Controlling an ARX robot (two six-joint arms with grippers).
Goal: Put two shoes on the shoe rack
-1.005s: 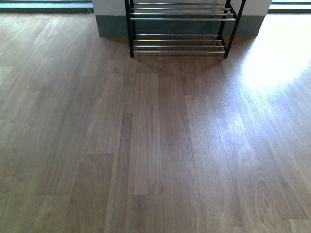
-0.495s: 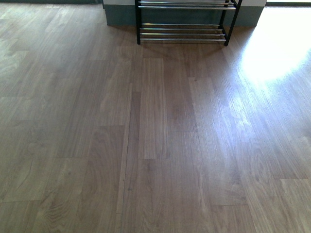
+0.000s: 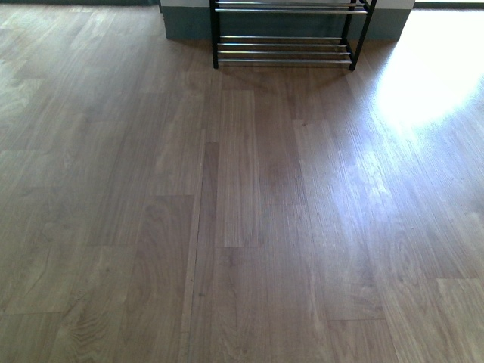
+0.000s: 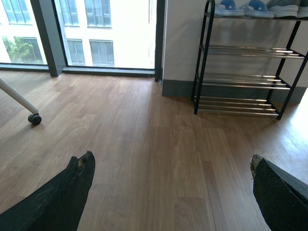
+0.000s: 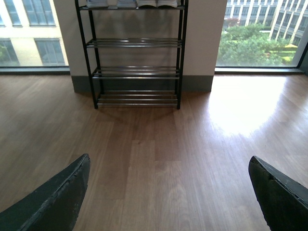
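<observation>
The shoe rack [image 3: 283, 49], a black frame with chrome rod shelves, stands against the wall at the far end of the wooden floor; only its lower tiers show in the front view. In the left wrist view the shoe rack [image 4: 245, 82] carries two pale blue slide sandals [image 4: 230, 8] and a grey sneaker [image 4: 284, 8] on its top shelf. The right wrist view shows the shoe rack [image 5: 137, 72] with white-soled shoes [image 5: 147, 3] cut off at the top edge. My left gripper [image 4: 172, 166] and right gripper [image 5: 168, 166] both hang open over bare floor, holding nothing.
A white leg with a caster wheel [image 4: 33, 118] stands on the floor near the tall windows [image 4: 86, 33]. A grey baseboard [image 5: 197, 83] runs behind the rack. A bright sunlit patch [image 3: 431, 76] lies on the floor to the right of the rack.
Two seconds ago the rack showed larger and lower in the front view; it has slid toward the top edge. Over the last half second nothing has shifted.
</observation>
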